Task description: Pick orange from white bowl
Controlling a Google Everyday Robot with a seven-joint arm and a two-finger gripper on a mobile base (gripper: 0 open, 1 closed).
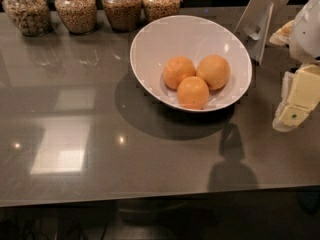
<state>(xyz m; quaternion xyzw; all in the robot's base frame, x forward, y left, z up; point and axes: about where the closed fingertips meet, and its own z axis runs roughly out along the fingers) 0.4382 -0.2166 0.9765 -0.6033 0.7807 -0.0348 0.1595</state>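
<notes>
The white bowl is wide and oval with a slanted rim, and it stands on the grey counter at centre back. Three oranges lie together in it. The back-right orange looks slightly paler and duller than the back-left one and the front one. My gripper, cream-coloured, hangs at the right edge of the view. It is to the right of the bowl, apart from it and above the counter. It holds nothing that I can see.
Several glass jars of grains stand in a row along the back edge, left of the bowl. A grey folded stand leans just behind the bowl's right side. The counter's front edge runs across the bottom.
</notes>
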